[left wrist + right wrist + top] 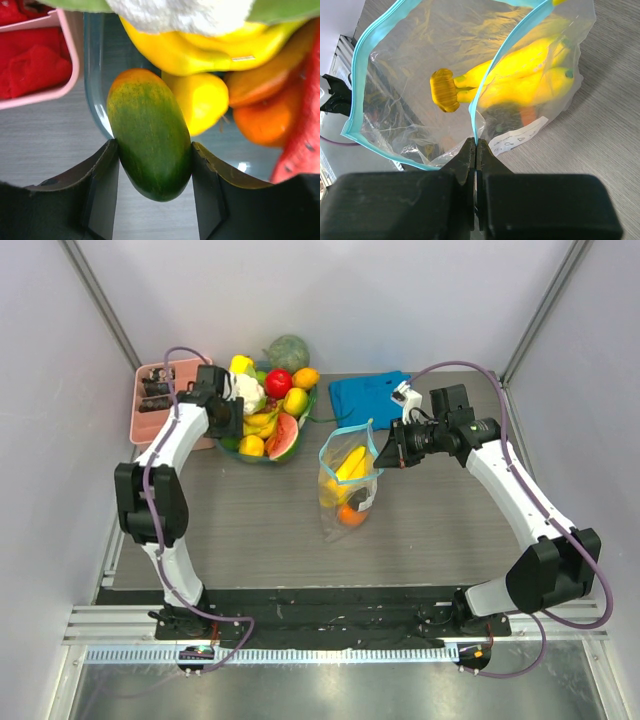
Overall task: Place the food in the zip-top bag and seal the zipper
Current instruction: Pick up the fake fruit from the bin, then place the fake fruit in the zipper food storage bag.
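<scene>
My left gripper [155, 170] reaches into the near-left edge of the fruit bowl [95, 90], and both its fingers press the sides of a green mango with an orange tip [150, 145]. In the bowl lie a banana bunch [200, 50], a lemon [202, 100] and an orange fruit [260, 115]. The clear zip-top bag [348, 480] stands mid-table holding a banana bunch [530, 75] and an orange [351, 515]. My right gripper [476, 145] is shut on the teal zipper [485, 85], holding the bag's mouth open.
A pink tray [160, 405] with red and dark items sits left of the bowl. White cauliflower [248, 392], a red apple [278, 382] and a watermelon slice [285, 437] share the bowl. A folded blue cloth [368, 397] lies behind the bag, a green melon [287, 352] behind the bowl.
</scene>
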### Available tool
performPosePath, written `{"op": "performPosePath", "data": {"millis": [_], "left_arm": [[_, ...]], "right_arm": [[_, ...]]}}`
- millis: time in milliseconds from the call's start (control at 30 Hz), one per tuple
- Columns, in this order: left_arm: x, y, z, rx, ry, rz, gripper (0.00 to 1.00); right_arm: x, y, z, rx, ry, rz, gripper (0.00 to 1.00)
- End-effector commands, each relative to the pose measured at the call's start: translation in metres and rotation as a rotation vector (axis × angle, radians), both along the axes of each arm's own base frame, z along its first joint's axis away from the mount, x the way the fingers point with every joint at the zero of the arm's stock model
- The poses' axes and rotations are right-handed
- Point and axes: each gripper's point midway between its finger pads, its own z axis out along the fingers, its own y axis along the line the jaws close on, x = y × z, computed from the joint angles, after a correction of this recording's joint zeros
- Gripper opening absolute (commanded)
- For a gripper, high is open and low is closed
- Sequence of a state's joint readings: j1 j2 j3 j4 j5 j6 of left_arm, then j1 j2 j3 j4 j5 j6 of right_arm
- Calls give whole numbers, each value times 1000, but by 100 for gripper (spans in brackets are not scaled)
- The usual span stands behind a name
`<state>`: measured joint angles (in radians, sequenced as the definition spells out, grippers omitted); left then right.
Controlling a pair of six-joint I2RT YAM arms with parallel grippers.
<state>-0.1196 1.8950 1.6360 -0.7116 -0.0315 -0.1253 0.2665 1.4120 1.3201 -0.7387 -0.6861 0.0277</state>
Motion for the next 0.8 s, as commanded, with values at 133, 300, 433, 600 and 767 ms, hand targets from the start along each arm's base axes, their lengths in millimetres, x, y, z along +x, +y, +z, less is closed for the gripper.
{"op": "performPosePath", "data": {"millis": [133, 300, 433, 600, 767], "left_arm": [[-68, -50, 152, -92, -238, -234, 32], [-117, -139, 224, -268, -343, -525, 31], [-156, -202, 271, -456, -360, -721, 28], [-188, -250, 246, -512, -221, -875, 26], [-205, -280, 211, -507, -97, -930, 25]], "right_arm": [[1, 1, 9, 4, -49, 17, 1], [1, 2, 11, 7, -52, 19, 1], [2, 3, 15, 13, -60, 18, 1], [1, 3, 17, 15, -66, 15, 1], [2, 3, 19, 18, -76, 13, 1]]}}
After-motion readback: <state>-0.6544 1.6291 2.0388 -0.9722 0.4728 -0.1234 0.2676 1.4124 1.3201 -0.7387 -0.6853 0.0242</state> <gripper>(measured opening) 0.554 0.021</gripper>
